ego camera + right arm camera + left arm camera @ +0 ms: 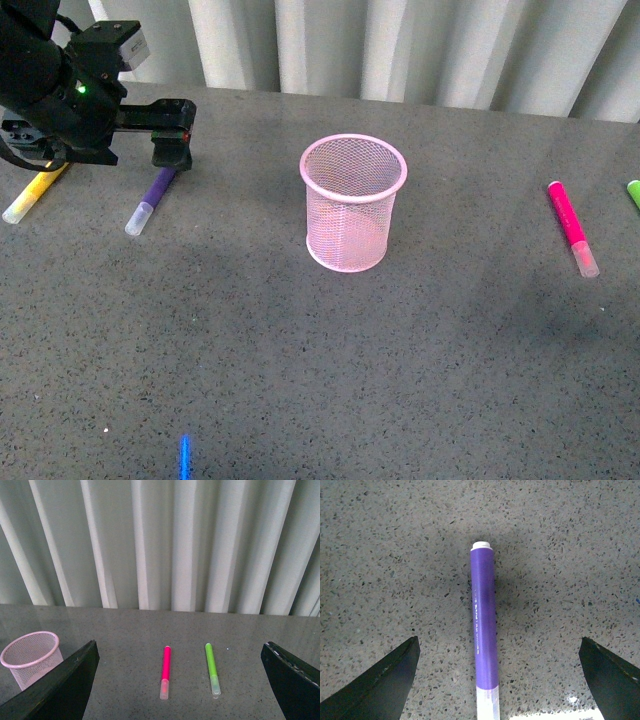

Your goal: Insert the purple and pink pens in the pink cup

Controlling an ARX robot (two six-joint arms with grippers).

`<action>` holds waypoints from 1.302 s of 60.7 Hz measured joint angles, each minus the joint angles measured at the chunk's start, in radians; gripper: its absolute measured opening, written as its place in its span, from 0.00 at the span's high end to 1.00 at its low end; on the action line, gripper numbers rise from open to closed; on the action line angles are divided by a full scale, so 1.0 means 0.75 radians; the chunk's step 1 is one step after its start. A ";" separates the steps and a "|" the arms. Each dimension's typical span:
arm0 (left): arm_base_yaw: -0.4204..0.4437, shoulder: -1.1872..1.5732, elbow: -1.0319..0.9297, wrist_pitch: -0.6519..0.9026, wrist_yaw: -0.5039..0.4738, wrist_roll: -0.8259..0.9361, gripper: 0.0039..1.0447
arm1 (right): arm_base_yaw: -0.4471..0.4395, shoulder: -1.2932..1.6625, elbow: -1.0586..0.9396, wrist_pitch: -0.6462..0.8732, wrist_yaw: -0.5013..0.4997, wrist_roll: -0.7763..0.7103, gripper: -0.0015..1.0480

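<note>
The left jaws stand wide apart with the purple pen lying flat on the worktop about midway between them, touching neither. The front view puts this pair at the far left, the left arm reaching over the pen's far end, its clear cap pointing toward the robot. That view also shows a yellow marker just to the left of the purple pen, which the left wrist view leaves out.

The pink cup stands upright at the middle of the worktop, well apart from both pens. The pink pen lies flat to the right.

The right jaws, seen only in the right wrist view, are also apart and hold nothing; the pink pen lies ahead of them, well clear. This view shows the whole green marker beside it; the front view cuts that marker at its edge.
</note>
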 joint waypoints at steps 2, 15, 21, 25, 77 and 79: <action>-0.001 0.009 0.010 -0.003 0.003 0.001 0.06 | 0.000 0.000 0.000 0.000 0.000 0.000 0.07; -0.002 0.081 0.102 -0.026 -0.009 0.000 0.06 | 0.000 0.000 0.000 0.000 0.000 0.000 0.07; 0.001 0.115 0.139 -0.030 -0.035 -0.010 0.06 | 0.000 0.000 0.000 0.000 0.000 0.000 0.07; 0.005 0.138 0.165 -0.037 -0.031 -0.011 0.06 | 0.000 0.000 0.000 0.000 0.000 0.000 0.07; -0.008 0.275 0.346 -0.280 -0.072 0.051 0.54 | 0.000 0.000 0.000 0.000 0.000 0.000 0.07; -0.008 0.274 0.351 -0.305 -0.064 0.054 0.59 | 0.000 0.000 0.000 0.000 0.000 0.000 0.07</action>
